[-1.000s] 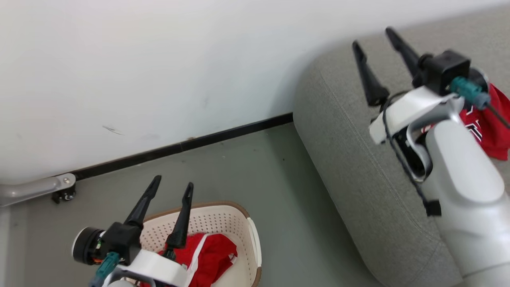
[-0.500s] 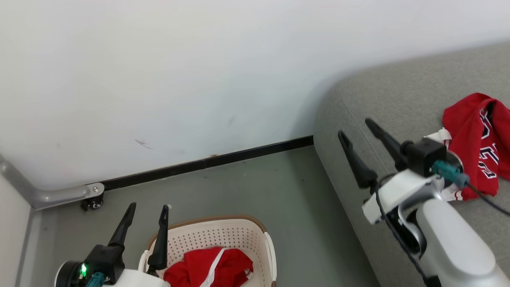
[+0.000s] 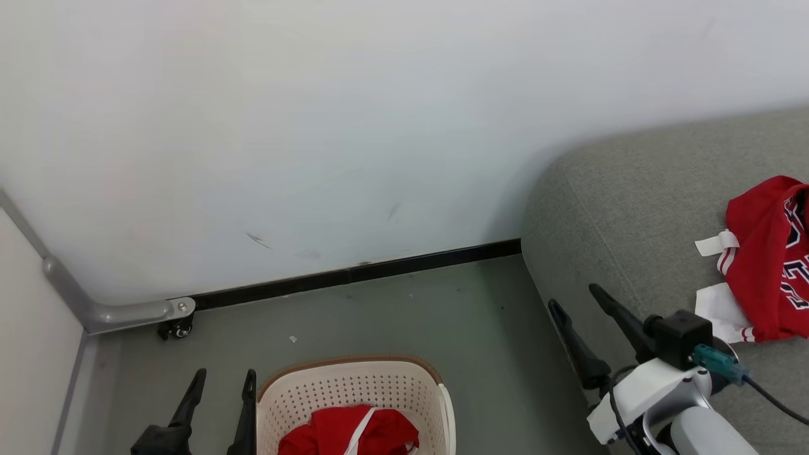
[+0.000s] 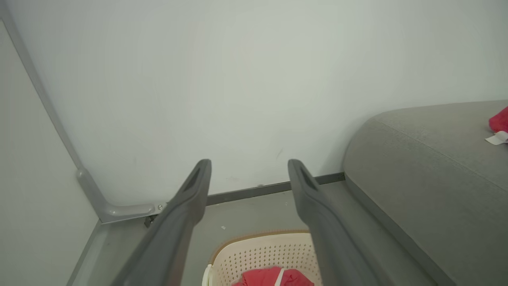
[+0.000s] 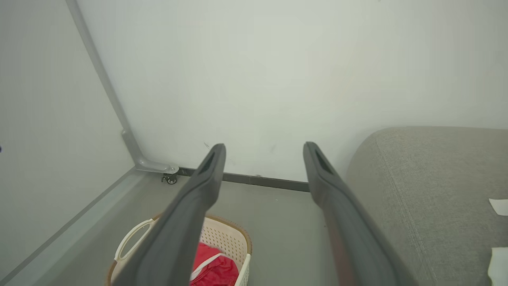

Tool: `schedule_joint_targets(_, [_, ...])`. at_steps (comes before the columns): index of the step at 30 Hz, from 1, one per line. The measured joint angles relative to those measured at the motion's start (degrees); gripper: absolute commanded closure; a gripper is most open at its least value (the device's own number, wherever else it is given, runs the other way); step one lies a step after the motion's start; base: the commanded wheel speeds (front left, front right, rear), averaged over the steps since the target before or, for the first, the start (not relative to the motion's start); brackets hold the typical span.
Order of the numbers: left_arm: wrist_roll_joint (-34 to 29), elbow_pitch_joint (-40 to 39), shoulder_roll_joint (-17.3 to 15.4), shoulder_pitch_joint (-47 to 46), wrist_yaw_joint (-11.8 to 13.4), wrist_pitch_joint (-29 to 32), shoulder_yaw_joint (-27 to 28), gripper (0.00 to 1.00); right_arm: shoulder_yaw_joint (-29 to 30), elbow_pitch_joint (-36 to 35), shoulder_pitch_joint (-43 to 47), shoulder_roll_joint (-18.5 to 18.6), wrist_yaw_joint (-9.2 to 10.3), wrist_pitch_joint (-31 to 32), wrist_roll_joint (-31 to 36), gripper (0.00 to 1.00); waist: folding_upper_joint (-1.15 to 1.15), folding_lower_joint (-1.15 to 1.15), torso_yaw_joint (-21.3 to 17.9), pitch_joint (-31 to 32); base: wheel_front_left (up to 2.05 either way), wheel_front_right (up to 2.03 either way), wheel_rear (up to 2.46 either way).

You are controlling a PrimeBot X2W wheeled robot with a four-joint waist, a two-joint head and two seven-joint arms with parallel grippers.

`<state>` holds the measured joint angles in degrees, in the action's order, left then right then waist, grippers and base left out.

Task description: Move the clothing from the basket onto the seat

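The cream basket (image 3: 354, 385) stands on the floor at the bottom of the head view with a red garment (image 3: 351, 436) bunched inside; the basket (image 5: 226, 240) and its red garment (image 5: 210, 268) also appear in the right wrist view. Another red garment with white trim (image 3: 761, 265) lies on the grey seat (image 3: 632, 215) at the right. My left gripper (image 3: 224, 379) is open just left of the basket, holding nothing. My right gripper (image 3: 575, 297) is open over the seat's left edge, apart from the garment on the seat.
A white wall with a black skirting strip (image 3: 354, 275) runs behind the basket. A grey metal bracket with a small caster (image 3: 177, 325) sits at the left corner. Grey floor (image 3: 442, 328) lies between basket and seat.
The head camera has tilted, shifting the whole scene. Both arms have sunk toward the bottom of the head view, and the right gripper has drawn back from the garment on the seat.
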<state>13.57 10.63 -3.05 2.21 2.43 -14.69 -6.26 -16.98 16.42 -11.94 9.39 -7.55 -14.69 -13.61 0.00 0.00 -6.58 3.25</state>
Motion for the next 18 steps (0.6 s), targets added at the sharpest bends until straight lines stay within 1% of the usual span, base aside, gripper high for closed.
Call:
schedule_joint_targets(3, [-0.1,0.5,0.2,0.8,0.3,0.0,0.2,0.00,0.4,-1.1,2.3,0.1,0.00,0.0,0.5,0.00,0.00,0.00,0.6,0.3,0.00,0.00,0.00])
schedule_joint_targets(4, [-0.2,0.8,0.4,1.0,0.4,0.0,0.5,0.00,1.2,-1.4,3.6,0.2,0.00,0.0,2.0,0.00,0.00,0.00,0.9,0.4,0.00,0.00,0.00])
schedule_joint_targets(9, [-0.2,1.4,0.5,1.8,0.5,0.0,1.0,0.00,5.3,-2.9,6.4,-0.9,0.01,0.0,2.2,0.00,0.00,0.00,1.7,0.4,0.00,0.00,0.00])
schedule_joint_targets(14, [-0.5,2.1,0.6,1.9,0.5,0.0,1.3,0.00,5.3,-3.6,9.0,-2.2,0.01,0.0,4.0,0.00,0.00,0.00,2.1,0.3,0.00,0.00,0.00])
schedule_joint_targets(18, [-0.8,2.2,0.7,2.0,0.5,0.0,1.7,0.00,5.2,-4.7,10.6,-2.6,0.01,0.0,5.7,0.00,0.00,0.00,2.1,0.3,0.00,0.00,0.00])
